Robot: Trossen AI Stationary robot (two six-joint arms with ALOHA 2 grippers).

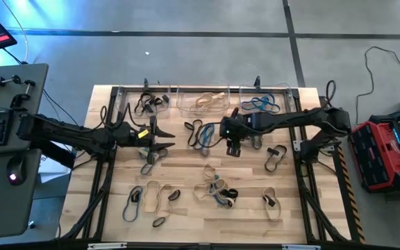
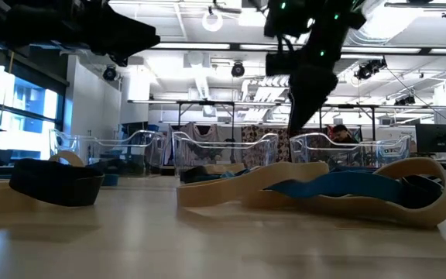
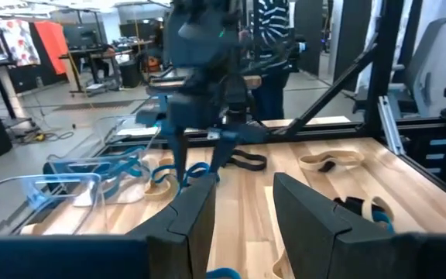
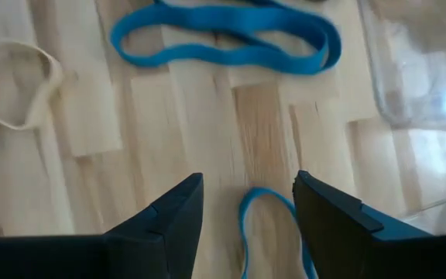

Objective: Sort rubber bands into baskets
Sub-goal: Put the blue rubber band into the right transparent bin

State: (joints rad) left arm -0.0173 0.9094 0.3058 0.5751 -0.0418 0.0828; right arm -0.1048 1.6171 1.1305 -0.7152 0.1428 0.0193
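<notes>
Nearest the front edge of the wooden bench [image 1: 186,173], at about 6 o'clock, lie loose rubber bands [image 1: 215,191] in tan, black and blue, spread flat in small heaps. From table height, a blue band [image 2: 339,186] rests on top of a wavy tan band [image 2: 285,182], with a black band [image 2: 56,182] off to one side.

Toward the middle, the left pincer [image 1: 160,138] sits at about 9 o'clock from the bench centre, its two fingers apart with nothing between them. The right pincer [image 1: 232,147] hangs just right of the centre, pointing down at the wood. Its fingers are apart too, and a small blue loop [image 4: 273,232] lies on the bench right between them, not squeezed. A long blue band [image 4: 223,37] lies flat a bit past it, and a tan band [image 4: 18,85] lies off to its side.

Farthest back, at 12 o'clock, three clear baskets [image 1: 203,101] stand in a row along the back edge. One holds black bands, the middle one tan, the last one blue
</notes>
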